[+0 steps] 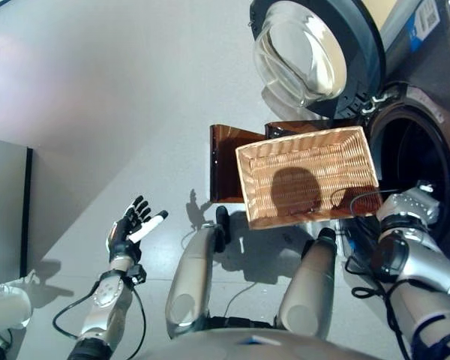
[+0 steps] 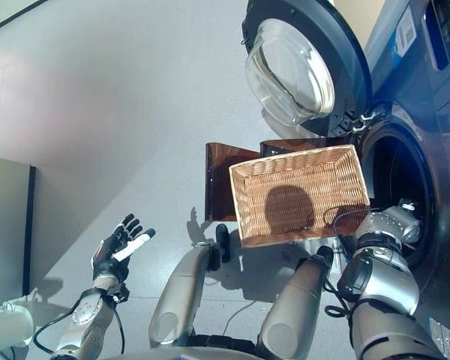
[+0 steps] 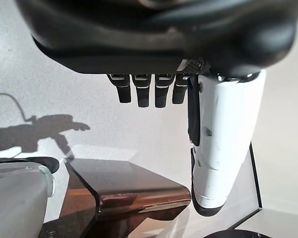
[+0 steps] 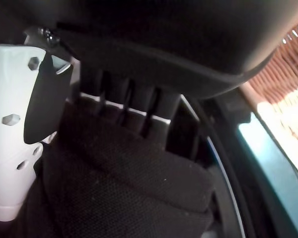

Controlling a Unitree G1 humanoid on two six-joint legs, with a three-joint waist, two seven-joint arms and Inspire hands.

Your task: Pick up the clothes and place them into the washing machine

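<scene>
Inside the mouth of the washing machine (image 2: pixel 405 187), the right hand (image 4: pixel 124 109) is reaching in from the front, and its wrist view shows dark clothes (image 4: pixel 124 188) bunched against its fingers. The fingers look partly curled over the cloth, with the white-covered thumb at one side, so I judge that the hand has hold of the garment, though the grip itself is half hidden. From the head views only the silver wrist shows at the drum rim; the hand itself is past it, in the dark.

The wicker basket (image 1: pixel 307 176) stands on a brown stand (image 1: pixel 225 161) just in front of the machine, and it appears empty. The round door (image 1: pixel 315 52) is swung wide open beside the drum opening.

The left hand (image 1: pixel 133 225) hangs far from the machine, over bare floor, fingers straight and spread, holding nothing.

The cloth lies deeper into the drum than the palm, so the release should probably come with the fingers pointing inward. The right arm is clearly the nearer one.
</scene>
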